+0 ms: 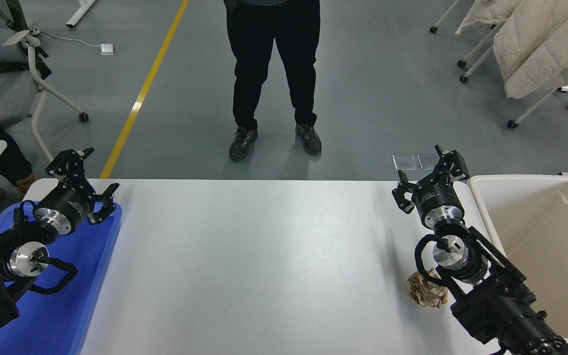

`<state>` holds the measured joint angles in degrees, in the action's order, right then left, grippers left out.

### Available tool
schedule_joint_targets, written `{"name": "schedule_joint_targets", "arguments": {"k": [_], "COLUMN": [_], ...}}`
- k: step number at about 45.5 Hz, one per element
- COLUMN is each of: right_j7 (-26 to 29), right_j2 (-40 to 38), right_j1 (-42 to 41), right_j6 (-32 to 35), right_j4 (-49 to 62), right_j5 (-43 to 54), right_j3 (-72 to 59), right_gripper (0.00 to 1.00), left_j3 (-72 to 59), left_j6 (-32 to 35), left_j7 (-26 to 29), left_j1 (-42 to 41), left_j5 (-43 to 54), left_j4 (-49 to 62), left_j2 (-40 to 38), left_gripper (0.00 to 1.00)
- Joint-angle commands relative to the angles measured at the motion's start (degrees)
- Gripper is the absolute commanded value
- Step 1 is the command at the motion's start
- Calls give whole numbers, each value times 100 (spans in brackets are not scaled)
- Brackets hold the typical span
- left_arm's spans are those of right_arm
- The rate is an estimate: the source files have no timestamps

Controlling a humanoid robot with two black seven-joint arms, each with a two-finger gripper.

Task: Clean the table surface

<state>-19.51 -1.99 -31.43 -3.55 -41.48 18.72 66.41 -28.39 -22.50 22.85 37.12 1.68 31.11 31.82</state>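
Brown crumpled paper [427, 295] lies near the counter [264, 256] right edge; right claw [427, 180], open and empty beyond it, should retract, descend, then grip firmly.

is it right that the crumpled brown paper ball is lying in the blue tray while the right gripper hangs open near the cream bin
Not quite. In the head view the crumpled brown paper ball lies on the white table surface, beside the right arm, not in the blue tray. The rest holds: the right gripper hangs open near the cream bin.
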Motion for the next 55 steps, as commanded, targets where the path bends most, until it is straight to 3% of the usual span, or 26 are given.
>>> {"name": "schedule_joint_targets", "arguments": {"k": [1, 11, 29, 50, 55], "right_j7": [-53, -53, -9, 70, 438], "right_j2": [-11, -108, -1145, -3719, -4308], "right_j1": [-65, -21, -109, -443, -460], "right_j6": [3, -6, -489, 20, 21], "right_j4": [69, 61, -159, -1890, -2329], "right_j5": [0, 9, 950, 985, 985], "right_j3": [-234, -717, -2615, -4013, -4513], "right_gripper": [100, 100, 100, 100, 100], "left_j3": [0, 0, 0, 0, 0], "left_j6": [0, 0, 0, 0, 0], "left_j7": [0, 0, 0, 0, 0], "left_j1": [-3, 5, 6, 6, 5], "left_j5": [-1, -1, -1, -1, 8], "left_j4": [0, 0, 0, 0, 0], "left_j2": [0, 0, 0, 0, 0], "left_gripper": [100, 100, 100, 100, 100]}}
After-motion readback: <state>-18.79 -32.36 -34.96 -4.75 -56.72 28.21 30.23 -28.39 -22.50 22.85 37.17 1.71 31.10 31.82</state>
